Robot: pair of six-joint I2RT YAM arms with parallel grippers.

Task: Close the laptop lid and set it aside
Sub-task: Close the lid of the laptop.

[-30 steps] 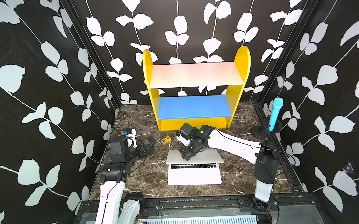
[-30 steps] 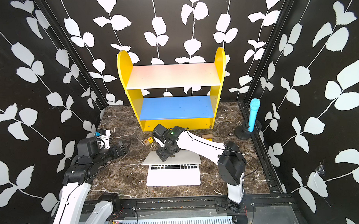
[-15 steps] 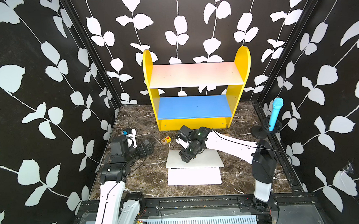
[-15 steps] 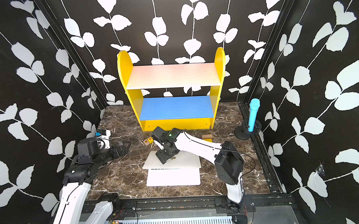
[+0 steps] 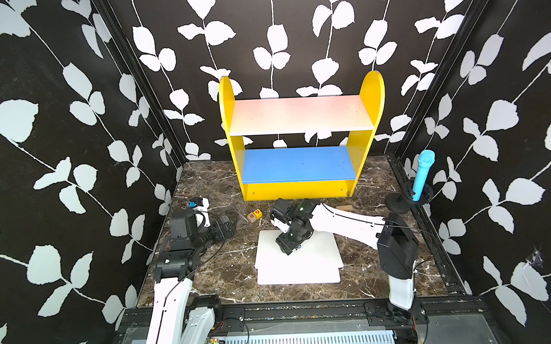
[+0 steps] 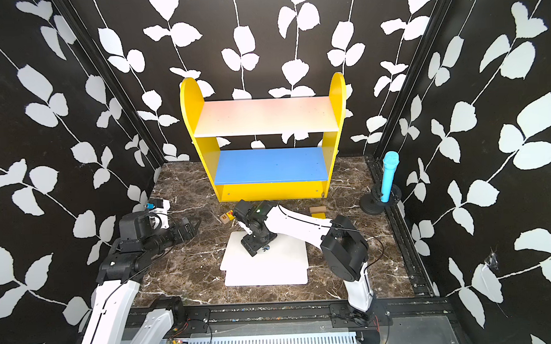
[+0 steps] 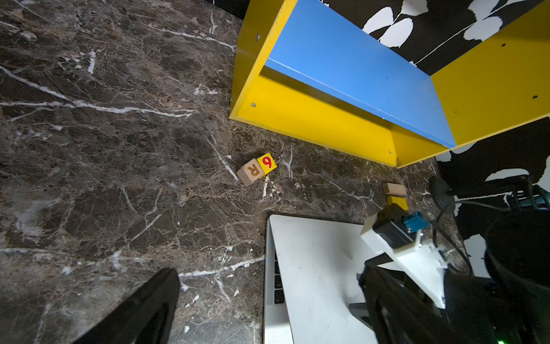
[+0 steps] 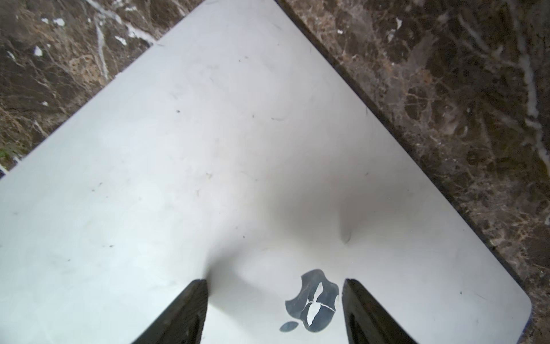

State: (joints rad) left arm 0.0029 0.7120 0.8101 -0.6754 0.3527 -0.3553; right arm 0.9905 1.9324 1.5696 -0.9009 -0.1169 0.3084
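The right gripper (image 8: 273, 283) points down at the laptop lid (image 8: 208, 149) with its two dark fingers (image 8: 190, 309) spread apart and nothing between them but the flat white shell. The dark apple logo (image 8: 312, 300) sits just inside one fingertip. The tips are at the lid's surface; whether they press on it or stand a hair above it cannot be told. In both top views this gripper (image 5: 286, 247) stands over the back half of the lid (image 5: 319, 250), near its middle.

The lid is folded down almost flat over the laptop (image 5: 298, 275), whose front strip shows past the lid's front edge. In the left wrist view a thin row of black keys (image 7: 278, 293) shows under the lid's side edge, so a narrow gap is left. The laptop lies on the marble table (image 5: 214, 271), in the middle, in front of the shelf.

The left gripper (image 5: 231, 224) hangs released and empty over the table, well apart from the laptop on its left side.

Between that gripper and the laptop's back corner lies a lettered block (image 5: 254, 215). A yellow shelf (image 5: 303, 190) with a blue lower board stands at the back. Small wooden blocks (image 5: 343, 207) lie by its right foot, and a blue microphone (image 5: 423, 176) stands in a black holder at the table's right edge.
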